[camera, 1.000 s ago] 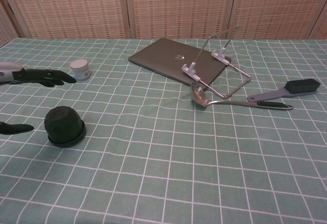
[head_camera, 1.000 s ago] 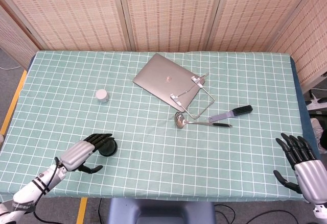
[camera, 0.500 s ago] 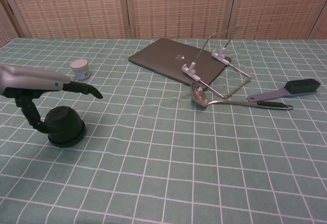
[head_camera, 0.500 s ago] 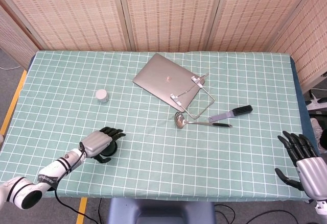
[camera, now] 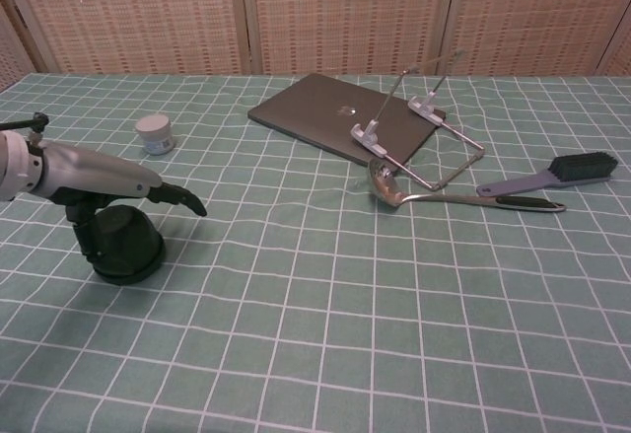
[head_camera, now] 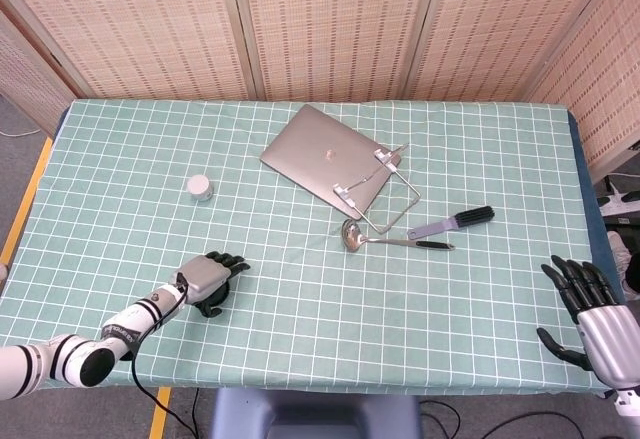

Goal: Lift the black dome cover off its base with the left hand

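Note:
The black dome cover (camera: 128,243) stands on its base on the green checked cloth, near the front left; in the head view only a dark sliver of the dome cover (head_camera: 213,304) shows under my hand. My left hand (camera: 104,179) lies right over the dome, palm down. Its thumb (camera: 81,234) runs down the dome's left side and its dark fingers (camera: 182,197) stretch out past the dome to the right, not wrapped around it. The head view shows the same left hand (head_camera: 208,279) on top of the dome. My right hand (head_camera: 590,311) hangs off the table's front right corner, fingers spread, holding nothing.
A small white jar (head_camera: 200,187) stands behind the dome. A closed grey laptop (head_camera: 322,154) lies mid-table with a wire stand (head_camera: 385,184) leaning on it. A metal ladle (head_camera: 392,241) and a black brush (head_camera: 458,221) lie to the right.
My left hand has slid in from the left and come down over the dome, which has not moved. The right hand has barely shifted.

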Motion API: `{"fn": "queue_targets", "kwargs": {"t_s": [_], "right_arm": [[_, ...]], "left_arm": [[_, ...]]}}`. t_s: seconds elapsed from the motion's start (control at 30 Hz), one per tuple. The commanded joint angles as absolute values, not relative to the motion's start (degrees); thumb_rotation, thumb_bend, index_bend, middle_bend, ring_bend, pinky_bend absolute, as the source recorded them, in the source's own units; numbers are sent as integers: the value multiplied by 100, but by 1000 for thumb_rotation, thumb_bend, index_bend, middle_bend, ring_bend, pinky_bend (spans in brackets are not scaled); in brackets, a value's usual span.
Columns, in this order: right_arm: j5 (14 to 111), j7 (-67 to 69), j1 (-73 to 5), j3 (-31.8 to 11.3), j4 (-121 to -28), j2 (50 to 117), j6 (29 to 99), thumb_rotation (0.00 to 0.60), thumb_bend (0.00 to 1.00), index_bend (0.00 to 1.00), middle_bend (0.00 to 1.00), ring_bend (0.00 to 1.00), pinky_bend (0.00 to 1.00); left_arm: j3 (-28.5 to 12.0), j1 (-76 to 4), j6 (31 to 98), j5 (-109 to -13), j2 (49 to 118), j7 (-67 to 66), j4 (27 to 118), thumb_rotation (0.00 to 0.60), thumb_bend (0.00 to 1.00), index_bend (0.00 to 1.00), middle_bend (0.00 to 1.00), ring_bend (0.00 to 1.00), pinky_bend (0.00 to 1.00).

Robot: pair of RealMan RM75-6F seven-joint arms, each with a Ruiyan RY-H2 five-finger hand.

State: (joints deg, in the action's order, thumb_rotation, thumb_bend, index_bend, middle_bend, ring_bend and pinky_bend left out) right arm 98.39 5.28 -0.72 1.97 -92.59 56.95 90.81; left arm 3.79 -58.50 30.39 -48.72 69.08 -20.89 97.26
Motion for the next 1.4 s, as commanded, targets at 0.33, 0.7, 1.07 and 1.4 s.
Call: {"fn": "queue_targets", "kwargs": {"t_s": [0.33, 0.7, 1.07, 1.4], "right_arm": [[9826, 550, -86, 202, -9263, 5684, 9063, 600, 224, 0, 0, 0, 0], [9854, 630, -61, 212, -9248, 5654, 9142, 600, 224, 0, 0, 0, 0], [9887, 614, -61, 247, -9270, 5641, 9121, 600, 224, 0, 0, 0, 0], [9906, 598, -56, 263, -9279, 5637, 9125, 600, 224, 0, 0, 0, 0]], "left_arm": [[851, -6191, 3386, -4337, 7121, -2530, 9634, 600, 301, 2, 10, 7, 231], [1089, -6153, 3804, -4434, 7252, -2835, 9614, 600, 304, 230, 201, 175, 410], [1127, -6001, 4065, -4685, 7307, -2934, 9555, 600, 313, 486, 524, 437, 627], [869, -5495, 4490, -5617, 7276, -2275, 9436, 600, 367, 616, 693, 595, 795]]}}
